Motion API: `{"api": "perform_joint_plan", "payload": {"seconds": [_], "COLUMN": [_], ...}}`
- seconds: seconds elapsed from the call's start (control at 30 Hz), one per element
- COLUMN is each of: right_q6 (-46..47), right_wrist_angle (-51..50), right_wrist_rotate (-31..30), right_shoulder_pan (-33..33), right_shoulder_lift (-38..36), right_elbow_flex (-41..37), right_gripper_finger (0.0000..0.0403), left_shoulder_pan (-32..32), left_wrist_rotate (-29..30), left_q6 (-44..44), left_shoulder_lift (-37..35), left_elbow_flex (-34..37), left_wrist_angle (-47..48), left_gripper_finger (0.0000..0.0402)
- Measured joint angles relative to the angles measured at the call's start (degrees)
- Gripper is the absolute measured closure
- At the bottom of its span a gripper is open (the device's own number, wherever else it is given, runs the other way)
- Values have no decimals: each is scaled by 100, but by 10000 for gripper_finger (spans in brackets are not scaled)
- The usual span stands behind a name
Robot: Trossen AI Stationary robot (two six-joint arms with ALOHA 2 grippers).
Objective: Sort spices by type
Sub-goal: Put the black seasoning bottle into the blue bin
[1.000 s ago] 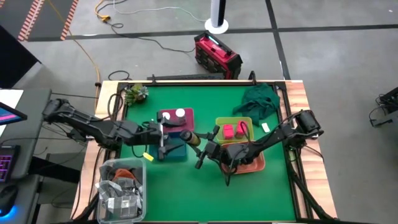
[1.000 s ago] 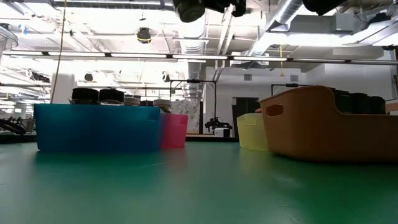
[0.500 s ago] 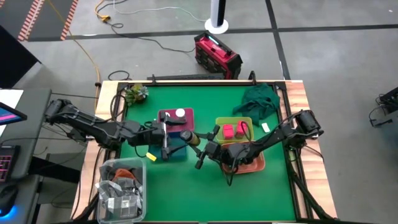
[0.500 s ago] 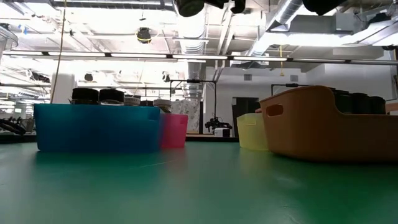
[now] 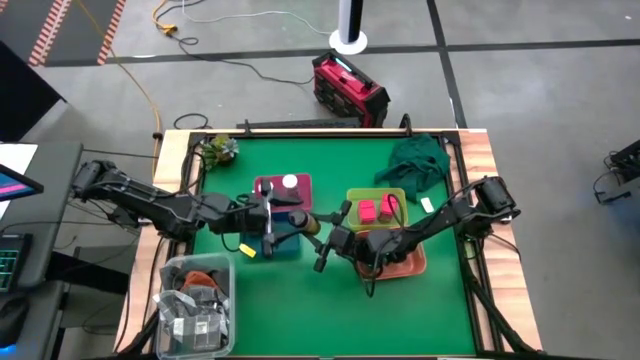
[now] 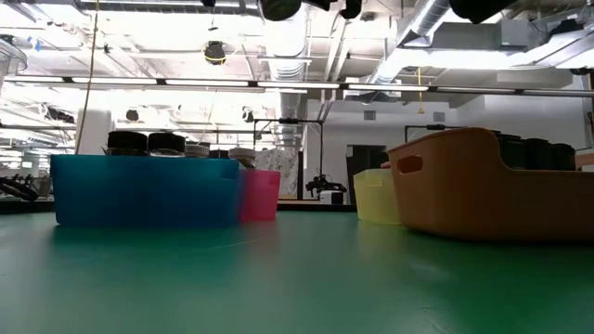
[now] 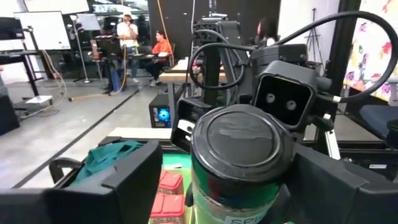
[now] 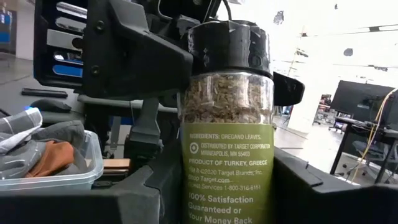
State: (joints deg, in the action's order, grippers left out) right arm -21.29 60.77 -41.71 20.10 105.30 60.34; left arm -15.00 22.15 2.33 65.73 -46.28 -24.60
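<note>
At the centre of the high view, both grippers are meeting over the blue tray (image 5: 285,243). The right gripper (image 8: 211,186) is clamping the oregano jar (image 8: 227,118) upright, its dark cap facing the left gripper (image 7: 205,186), whose fingers are standing apart around it, probably for a handover.

Colours on my table feed

I see a green felt table top (image 5: 300,300) with blue (image 6: 144,190), pink (image 6: 262,194), yellow-green (image 6: 375,196) and salmon plastic trays (image 6: 483,186); the clear glass jar (image 8: 227,155) has a black cap, olive label with white lettering, and grey-green flakes.
</note>
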Motion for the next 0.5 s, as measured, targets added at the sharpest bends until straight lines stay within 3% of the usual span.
{"api": "perform_joint_plan", "payload": {"seconds": [0.13,0.33,0.5], "right_q6": [172,242,180], "right_wrist_angle": [-16,-223,-439], "right_wrist_rotate": [9,120,98], "right_shoulder_pan": [-29,-68,-8], "right_shoulder_lift": [0,0,-83], "right_elbow_flex": [2,2,-1], "right_gripper_finger": [183,113,66], "left_shoulder_pan": [2,2,4], "left_wrist_rotate": [-83,-85,-61], "left_q6": [0,-8,-20], "left_shoulder_lift": [0,-2,-15], "left_elbow_flex": [0,0,-4], "left_wrist_angle": [-3,53,228], "left_gripper_finger": [136,195,201]}}
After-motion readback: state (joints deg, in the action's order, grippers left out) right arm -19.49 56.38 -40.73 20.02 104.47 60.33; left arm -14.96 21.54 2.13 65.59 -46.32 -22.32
